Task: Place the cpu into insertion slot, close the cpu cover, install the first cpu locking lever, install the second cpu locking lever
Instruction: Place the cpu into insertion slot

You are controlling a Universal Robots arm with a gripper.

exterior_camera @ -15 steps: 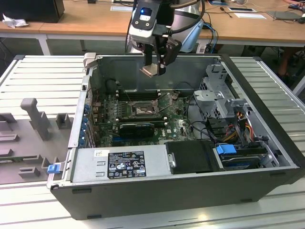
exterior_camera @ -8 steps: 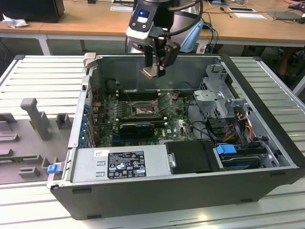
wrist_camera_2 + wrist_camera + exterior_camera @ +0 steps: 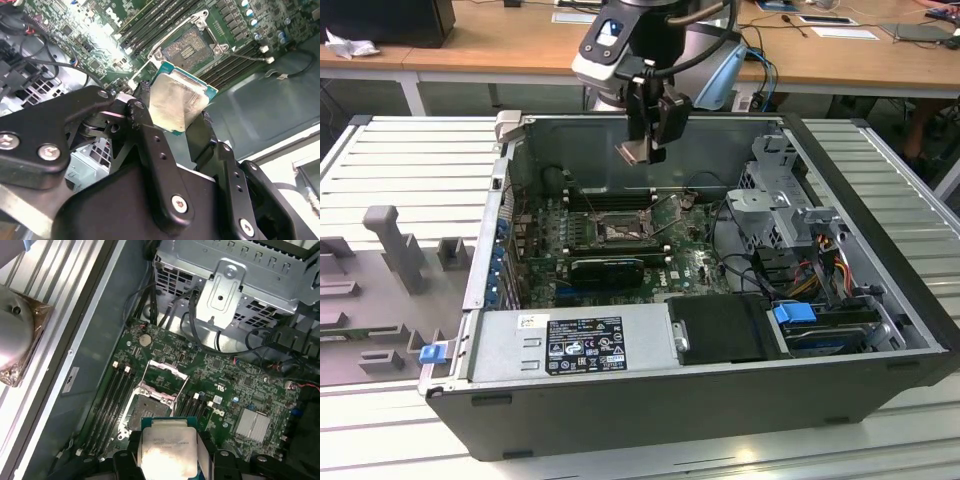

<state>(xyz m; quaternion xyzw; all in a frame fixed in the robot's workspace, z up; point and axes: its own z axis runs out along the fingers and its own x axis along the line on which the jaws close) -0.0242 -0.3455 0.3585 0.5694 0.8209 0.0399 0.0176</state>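
No print can be read with any certainty. In the exterior view a black label (image 3: 585,345) with white blocks sits on the power supply (image 3: 645,340), its lines too fine to make out. In the first wrist view the cpu (image 3: 167,450) bears faint engraving, washed out by glare. White markings (image 3: 220,387) on the green circuit board (image 3: 240,375) and a small sticker (image 3: 71,380) on the case wall (image 3: 100,340) are illegible too.
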